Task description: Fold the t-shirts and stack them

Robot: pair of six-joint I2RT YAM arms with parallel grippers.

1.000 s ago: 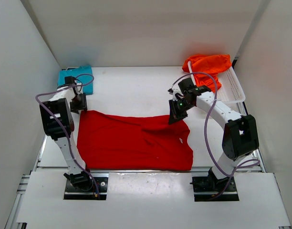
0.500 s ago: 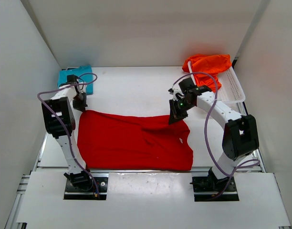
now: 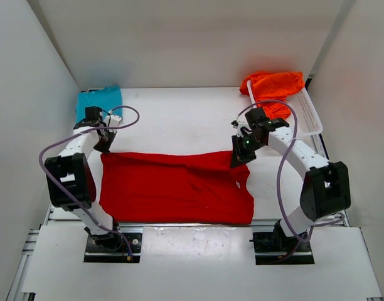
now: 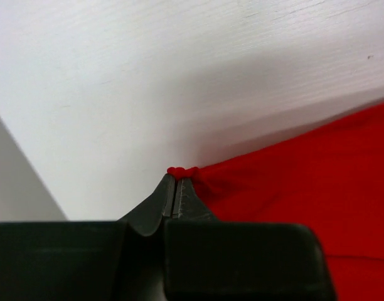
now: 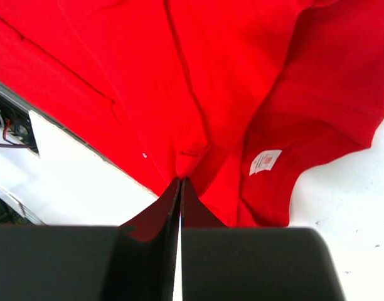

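Left gripper (image 4: 175,187) and right gripper (image 5: 181,185) each pinch the far edge of the red t-shirt (image 3: 173,188) lying on the table (image 3: 179,116), where uneven pulling could slip the small bite of cloth free

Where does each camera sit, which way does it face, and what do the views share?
Top external: above and behind the robot, facing down onto the table; left arm and right arm show whole.
Left wrist: on the left arm, facing along the left gripper, shut on a corner of the red t-shirt.
Right wrist: on the right arm, facing along the right gripper, shut on a fold of that shirt.
Shared: all three show the red t-shirt.
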